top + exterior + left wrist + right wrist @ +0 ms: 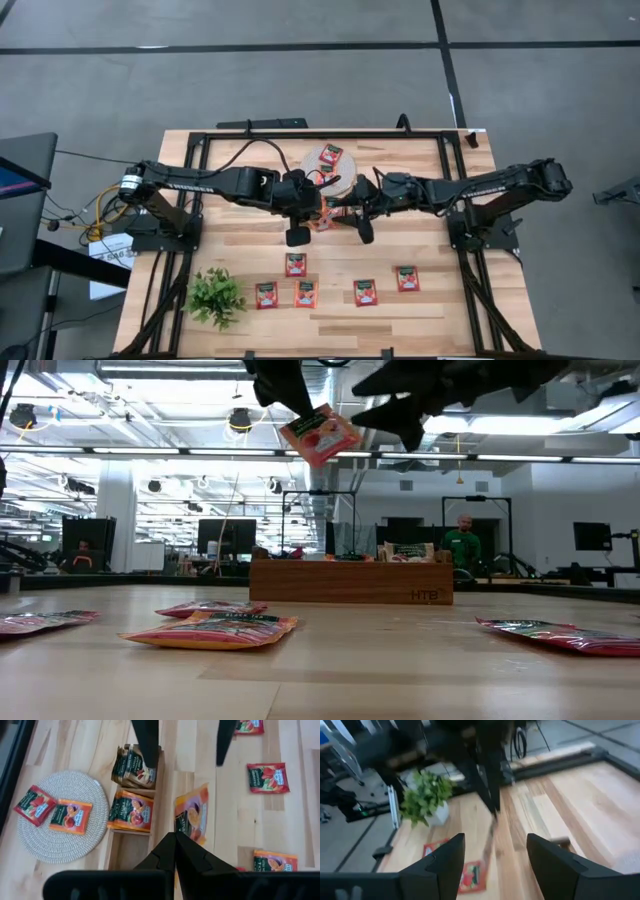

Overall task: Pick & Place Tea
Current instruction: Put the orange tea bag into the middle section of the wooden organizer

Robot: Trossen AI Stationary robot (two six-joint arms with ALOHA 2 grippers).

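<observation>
Item: one orange tea sachet (192, 815), held in the air over the middle of the worktop (420, 320), above the wooden tray (350, 582). Holder: left pincer (175, 837), pinched tight on the sachet's edge, with the packet hanging beyond the tips. Right pincer (495, 862): about half open and closing, holding nothing, just beside the packet and facing it. Step in hand, as I judge it: pass this sachet from the left pincer to the right one. To do it well I would hold the left pincer still first, then bring the right one in squarely over the packet's free edge. I would keep the packet steady, and let go with the left only once the right has closed on it. The grip is on a thin edge, so a quick swing could twist the packet loose. Also on the surface: a round woven mat (60, 847) next to the tray, carrying two sachets (70, 816). Five loose sachets (365, 291) lie in a rough row toward the near edge, well apart from the tray. A small green plant (215, 297) stands at the left near corner. Surface: pale wooden planks inside a black frame. Room: an open workshop with ceiling lights, monitors and other benches. One person (462, 542) in a green top stands far behind the tray.
</observation>
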